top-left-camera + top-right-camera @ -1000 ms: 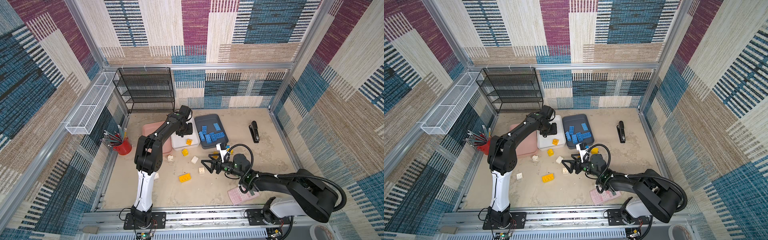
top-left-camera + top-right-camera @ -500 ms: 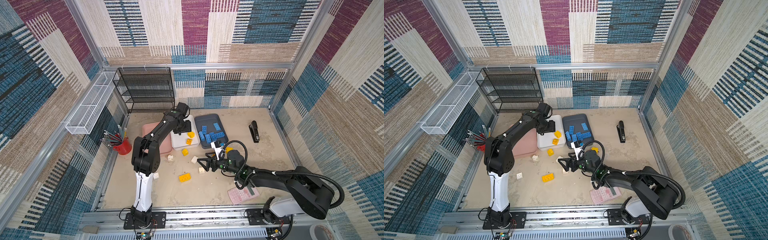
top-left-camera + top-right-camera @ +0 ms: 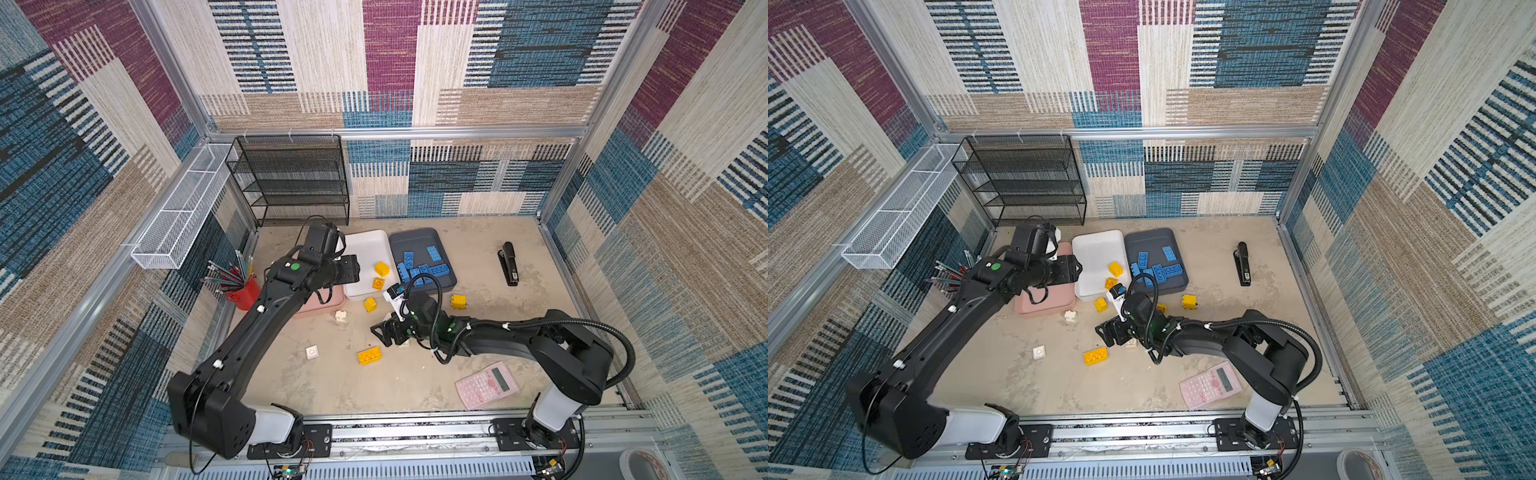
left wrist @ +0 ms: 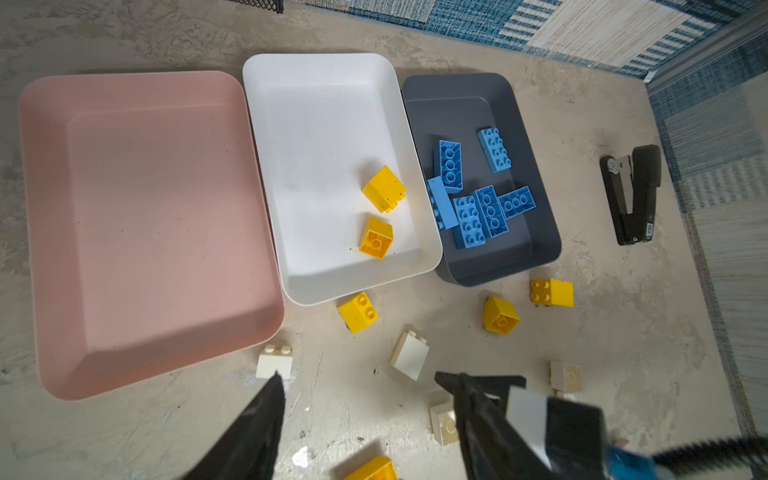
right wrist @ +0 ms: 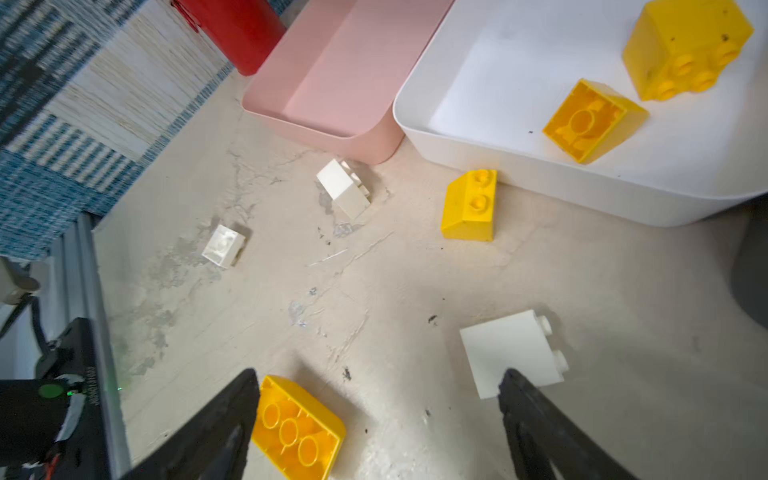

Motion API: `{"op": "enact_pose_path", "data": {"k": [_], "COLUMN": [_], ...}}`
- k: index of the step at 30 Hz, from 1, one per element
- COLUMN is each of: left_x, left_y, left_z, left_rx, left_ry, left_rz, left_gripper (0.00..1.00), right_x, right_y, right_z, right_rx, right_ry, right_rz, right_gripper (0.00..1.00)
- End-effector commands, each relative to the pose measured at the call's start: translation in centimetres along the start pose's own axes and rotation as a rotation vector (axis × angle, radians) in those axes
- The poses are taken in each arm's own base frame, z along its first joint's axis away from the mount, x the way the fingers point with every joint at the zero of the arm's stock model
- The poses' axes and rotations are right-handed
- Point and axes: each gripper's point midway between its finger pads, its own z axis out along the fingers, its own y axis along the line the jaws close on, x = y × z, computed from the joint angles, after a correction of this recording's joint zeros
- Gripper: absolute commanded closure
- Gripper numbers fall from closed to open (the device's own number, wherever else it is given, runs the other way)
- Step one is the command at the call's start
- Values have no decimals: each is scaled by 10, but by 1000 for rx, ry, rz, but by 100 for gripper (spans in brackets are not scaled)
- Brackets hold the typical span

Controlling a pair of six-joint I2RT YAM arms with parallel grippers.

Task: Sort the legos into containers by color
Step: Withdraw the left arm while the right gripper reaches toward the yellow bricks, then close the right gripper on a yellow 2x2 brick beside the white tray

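Note:
Two yellow legos (image 4: 382, 189) (image 4: 376, 239) lie in the white container (image 4: 324, 124). Several blue legos (image 3: 422, 266) fill the dark grey container (image 4: 519, 120). The pink container (image 4: 145, 228) holds nothing. My left gripper (image 3: 353, 268) hangs open and empty above the edge where the pink and white containers meet. My right gripper (image 5: 378, 399) is open, low over the table. An upturned yellow lego (image 5: 297, 428) lies beside one fingertip and a white lego (image 5: 511, 353) beside the other. More yellow legos (image 3: 370, 304) (image 3: 458, 301) and white legos (image 3: 340, 316) (image 3: 311, 352) are loose on the table.
A red pencil cup (image 3: 245, 291) stands left of the pink container. A black stapler (image 3: 509, 264) lies at the right, a pink calculator (image 3: 486, 384) near the front. A black mesh shelf (image 3: 291, 178) and a white wire basket (image 3: 178, 216) line the back left.
My left gripper opened and a second yellow lego now lies in the white container; the gripper drew back to the left. My right gripper moved left toward the upturned yellow lego.

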Motion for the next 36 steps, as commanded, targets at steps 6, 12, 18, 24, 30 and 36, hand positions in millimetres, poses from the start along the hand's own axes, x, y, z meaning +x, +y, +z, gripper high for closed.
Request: {"op": "enact_pose_path", "data": {"k": [6,12,18,24,30,36], "left_x": [46,74,90,95,94,96], "left_y": [14,20,28,30,30,32], "left_z": [-54,-74,-77,-73,-73,-73], "left_rx": [64,121,114,111,111,104], "left_ry": [-73,-112,-126,-116,-118,-112], "left_rz": [54,60,83,88,88,96], "left_gripper": [34,34,34,34,34,34], "right_x": [1,-5,-15,-21,-23,-22], "right_y": [-26,-42,-51,-55,-58,-64], "right_z": [29,46,60,77,88,96], "right_rx": [181,274,329,351,366,393], "right_ry": [116,124,105,105,98,91], "right_rz": [-52,-47,-51,-60,-72,-80], "right_gripper": [12,19,23,26,29,37]}}
